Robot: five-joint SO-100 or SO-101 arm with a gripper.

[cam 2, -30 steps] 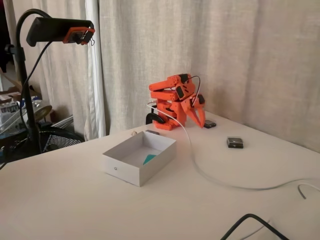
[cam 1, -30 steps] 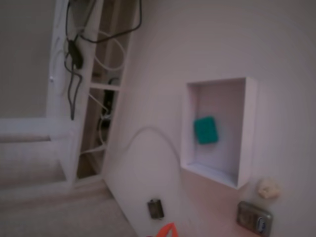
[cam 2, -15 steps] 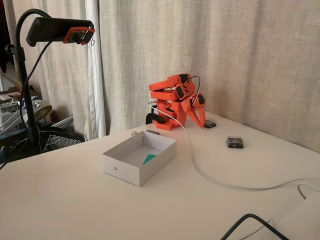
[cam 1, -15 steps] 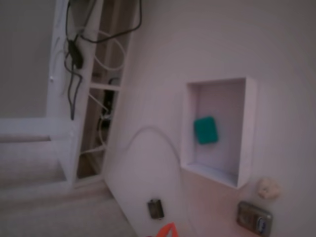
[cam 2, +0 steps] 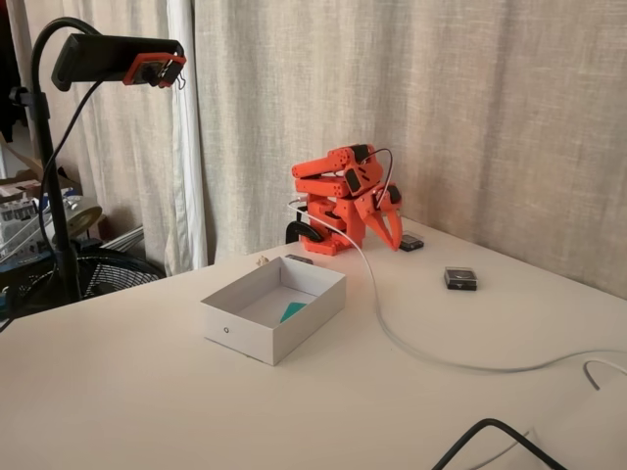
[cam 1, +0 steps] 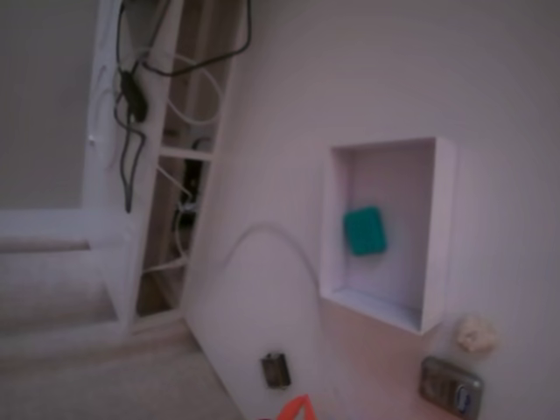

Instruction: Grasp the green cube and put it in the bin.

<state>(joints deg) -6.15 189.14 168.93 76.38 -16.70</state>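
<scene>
**Green cube lying in the white bin, orange arm folded at the back of the table**

A pale table stands in front of beige curtains. In a fixed view from the side, the orange robot arm sits folded down on itself at the far edge of the table, with its gripper pointing down toward the tabletop. The two fingers taper together to a narrow point and hold nothing; whether a small gap remains between them cannot be told from here. In a fixed view from above, only an orange tip of the arm shows at the bottom edge.

The bin is a white open-topped box, well apart from the gripper and nearer the camera in the side view. The green cube lies flat on the bin's floor, close to one long wall. From the side, only a teal sliver of it shows over the rim.

Just beside the gripper lies a small dark box. A second small dark box lies farther out from the gripper, apart from the bin. A white cable runs from the arm across the table, passing between the bin and that second box. A camera on a black gooseneck stand hangs high above the table, beyond the bin from the gripper
</scene>
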